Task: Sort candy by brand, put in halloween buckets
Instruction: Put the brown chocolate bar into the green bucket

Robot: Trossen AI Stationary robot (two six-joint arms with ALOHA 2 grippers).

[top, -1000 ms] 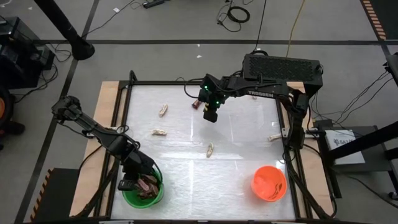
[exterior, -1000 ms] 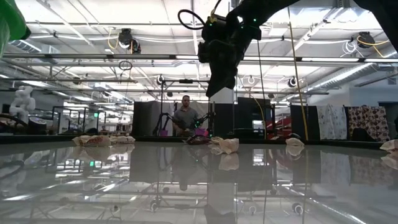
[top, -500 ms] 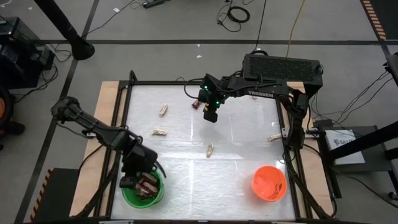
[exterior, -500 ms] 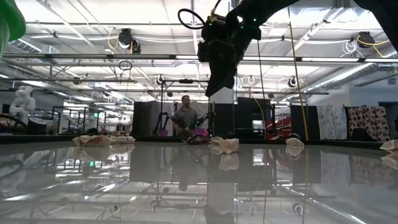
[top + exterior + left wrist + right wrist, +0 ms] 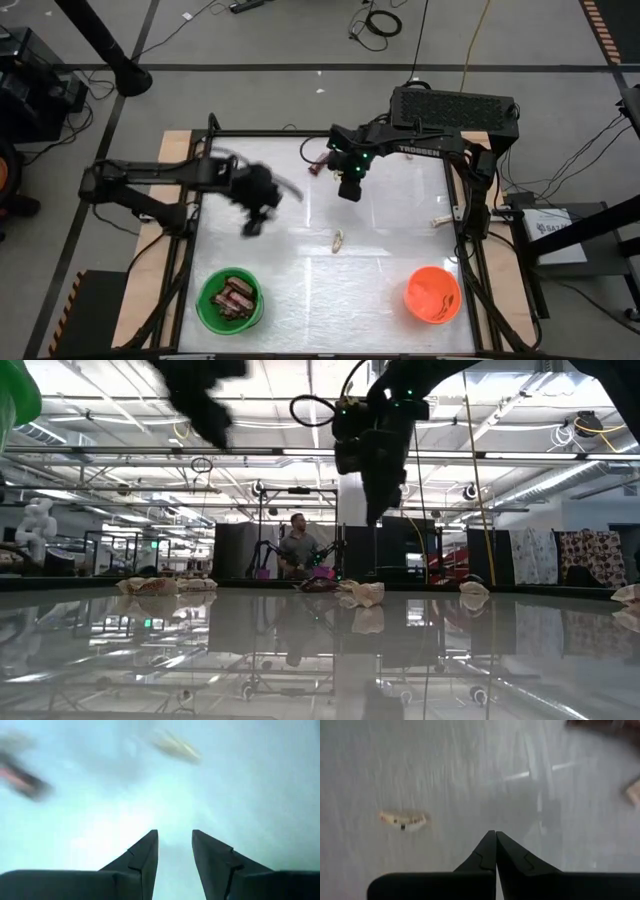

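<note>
The green bucket (image 5: 230, 301) stands at the table's near left with dark reddish-brown bars (image 5: 233, 297) inside. The orange bucket (image 5: 432, 295) stands near right. My left gripper (image 5: 256, 212) hovers open over the table's left middle, blurred; its wrist view shows open fingers (image 5: 175, 854) above a pale bar (image 5: 177, 747) and a reddish-brown bar (image 5: 25, 781). My right gripper (image 5: 350, 188) is shut (image 5: 496, 849), high over the far middle, with a reddish-brown bar (image 5: 315, 168) just to its left. Pale bars lie at mid-table (image 5: 337, 240) and by the right edge (image 5: 441, 221).
A black frame rail (image 5: 205, 180) borders the table. A black box (image 5: 452, 108) sits at the far right corner behind the right arm. In the low view a person (image 5: 297, 550) sits far off in the room behind. Bare tabletop (image 5: 330, 295) lies between the two buckets.
My left arm has swung fast from over the green bucket up and toward the far edge, and now hangs over the table's left middle. My right gripper has shifted a little toward the table's right. The reddish-brown bars stay in the green bucket.
</note>
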